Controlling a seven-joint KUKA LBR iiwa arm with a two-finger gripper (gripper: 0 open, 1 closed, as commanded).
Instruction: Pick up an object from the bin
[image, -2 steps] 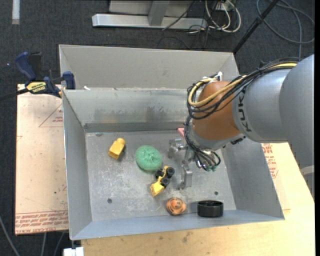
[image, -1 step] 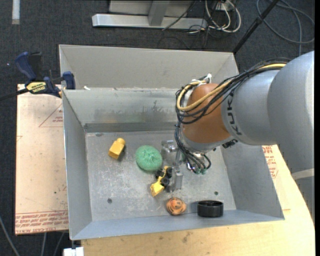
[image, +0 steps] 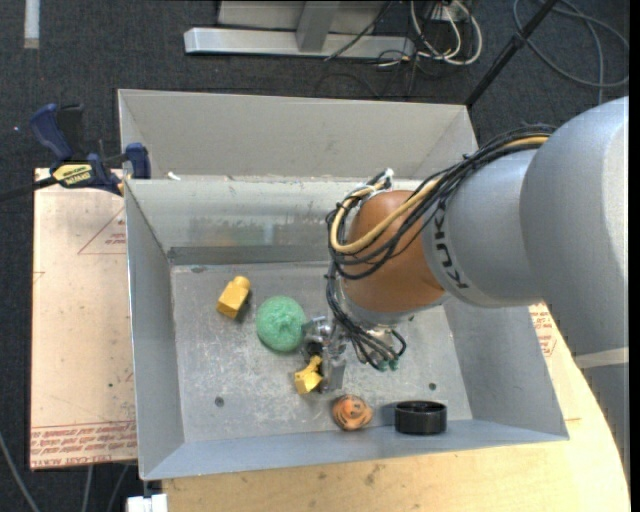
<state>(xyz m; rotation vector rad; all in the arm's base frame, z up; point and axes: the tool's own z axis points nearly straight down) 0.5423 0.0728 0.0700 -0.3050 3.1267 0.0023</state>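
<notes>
My gripper (image: 328, 362) reaches down into the middle of the bin, below the orange wrist cover. A small yellow piece (image: 308, 378) lies right against its left side on the bin floor. Whether that piece is gripped is hidden from me. A green crumpled ball (image: 280, 324) sits just left of the gripper, touching or nearly touching it. A round orange-brown thing (image: 351, 411) lies a little below the gripper near the front wall.
A yellow block (image: 234, 297) lies further left on the floor. A black ring-shaped cap (image: 420, 416) rests by the front wall at the right. The arm and its cables cover the bin's right half.
</notes>
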